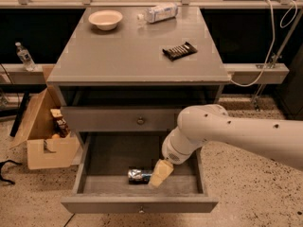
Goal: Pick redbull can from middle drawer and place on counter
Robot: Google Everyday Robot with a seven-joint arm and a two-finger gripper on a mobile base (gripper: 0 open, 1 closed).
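Note:
The middle drawer (pixel 94 183) is pulled open below the counter (pixel 128 56). The redbull can (pixel 138 175), silver with blue patches, lies on its side on the dark drawer floor near the front. My gripper (pixel 159 173) hangs from the white arm and reaches down into the drawer. Its cream-coloured tip sits at the can's right end, touching or nearly touching it. The can's right end is hidden behind the gripper.
On the counter are a white bowl (pixel 105 19), a clear plastic water bottle (pixel 158 12) lying down and a dark snack bar (pixel 179 50). A closed drawer front with a knob (pixel 140 121) is above the open drawer. A cardboard box (pixel 45 131) stands on the floor at the left.

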